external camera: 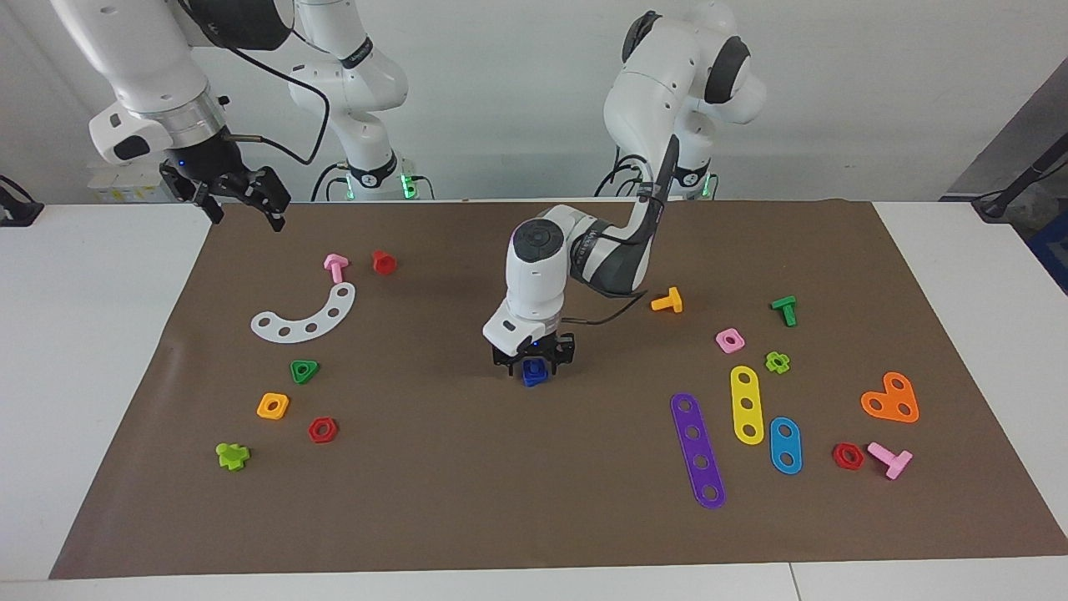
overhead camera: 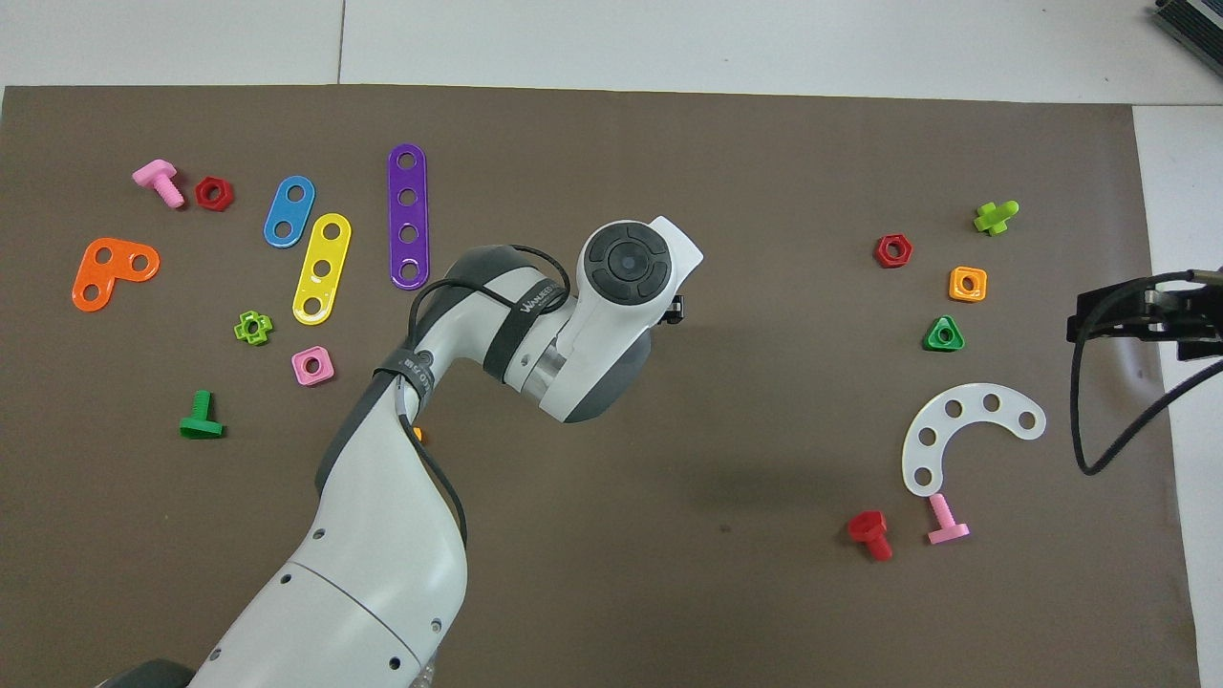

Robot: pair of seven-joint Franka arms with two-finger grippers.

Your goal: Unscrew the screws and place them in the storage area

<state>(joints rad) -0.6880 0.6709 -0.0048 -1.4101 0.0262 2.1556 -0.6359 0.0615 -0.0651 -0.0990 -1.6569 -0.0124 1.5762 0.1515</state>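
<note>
A small dark-blue screw [external camera: 534,373] sits between the fingers of my left gripper [external camera: 534,367] at the middle of the brown mat [external camera: 467,501], at or just above its surface. The left gripper points straight down and is closing on it, still mostly open. In the overhead view the left hand [overhead camera: 626,263] hides the screw. My right gripper [external camera: 242,200] waits open and empty, raised over the mat's edge at the right arm's end; it also shows in the overhead view [overhead camera: 1137,315].
A white curved plate [external camera: 304,317], a pink screw [external camera: 335,267], a red screw [external camera: 383,262] and several nuts lie toward the right arm's end. Purple [external camera: 697,449], yellow [external camera: 747,404] and light-blue [external camera: 785,445] plates, an orange screw [external camera: 667,300] and more pieces lie toward the left arm's end.
</note>
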